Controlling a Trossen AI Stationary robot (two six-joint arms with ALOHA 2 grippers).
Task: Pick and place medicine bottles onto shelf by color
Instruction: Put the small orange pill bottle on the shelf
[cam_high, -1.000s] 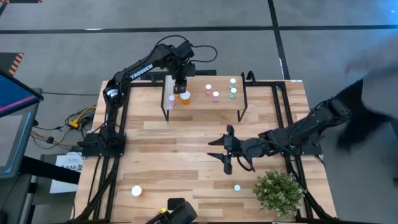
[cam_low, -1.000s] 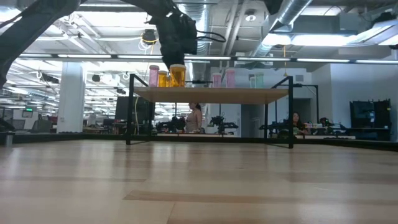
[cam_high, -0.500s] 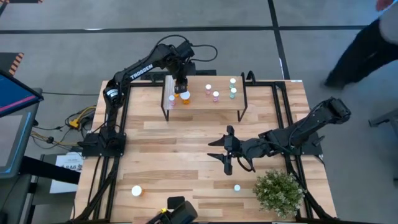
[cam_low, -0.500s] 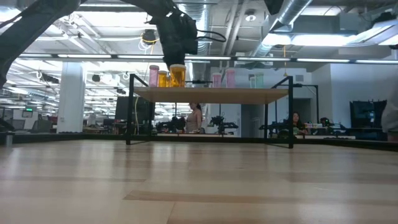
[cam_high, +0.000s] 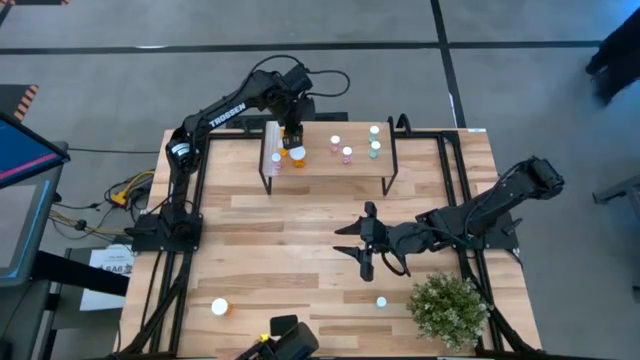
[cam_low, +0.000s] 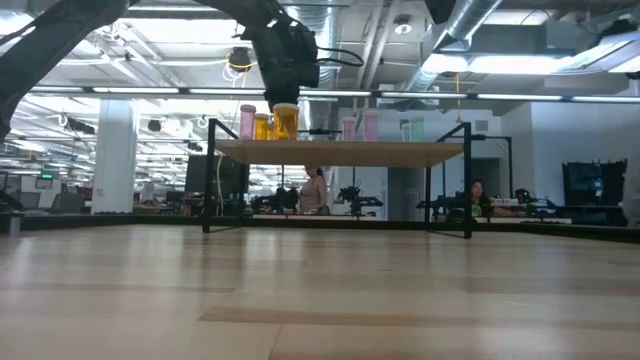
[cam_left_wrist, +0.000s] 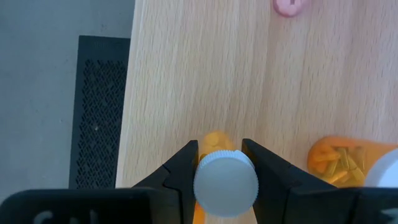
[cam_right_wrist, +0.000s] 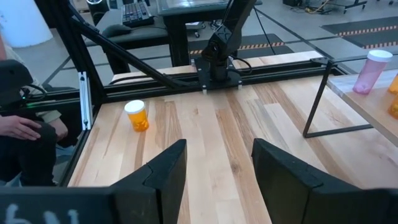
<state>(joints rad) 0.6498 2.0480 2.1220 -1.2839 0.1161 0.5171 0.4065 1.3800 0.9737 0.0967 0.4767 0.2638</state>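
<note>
Pale wood covers the counter (cam_high: 300, 230), seen from above with the shelf (cam_high: 330, 163) toward twelve o'clock. Going left to right: one orange bottle (cam_high: 219, 307) stands loose on the counter near seven o'clock; on the shelf, the left pincer (cam_left_wrist: 220, 155) is clamped on an upright orange bottle (cam_left_wrist: 225, 182), its long axis vertical, directly beneath the wrist and beside a second orange bottle (cam_left_wrist: 348, 157) and a pink bottle (cam_high: 276, 158). Further along stand two more pink bottles (cam_high: 335, 142) and two teal bottles (cam_high: 374, 131). The right pincer (cam_high: 363, 241) hangs spread and empty at centre, with one small teal bottle (cam_high: 381, 301) toward five o'clock, nearer to this arm, next to a potted plant (cam_high: 448, 308).
</note>
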